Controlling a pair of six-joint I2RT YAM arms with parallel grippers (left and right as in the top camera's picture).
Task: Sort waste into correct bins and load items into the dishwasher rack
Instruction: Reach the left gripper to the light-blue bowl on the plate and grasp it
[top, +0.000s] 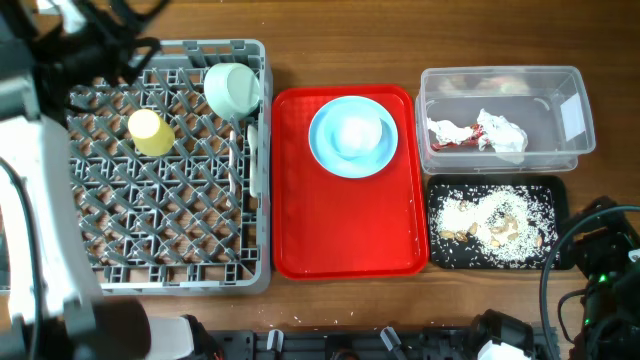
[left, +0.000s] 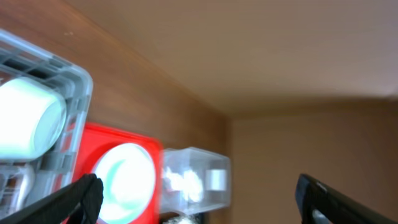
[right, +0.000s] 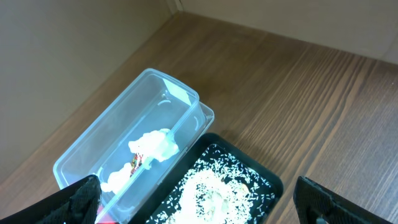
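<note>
Your left gripper (left: 198, 202) is spread wide with nothing between its fingers, beside the dishwasher rack (left: 69, 84) corner where the pale green bowl (left: 28, 118) rests. Your right gripper (right: 199, 206) is equally spread and empty, to the right of the black tray (right: 252, 177) of food scraps (right: 211, 194). The napkin (right: 152, 146) lies in the clear tub (right: 109, 127) and the plate (top: 352, 136) on the red tray (top: 300, 240). Only fingertips show, cut off at each wrist view's bottom edge, and the left view is blurred.
</note>
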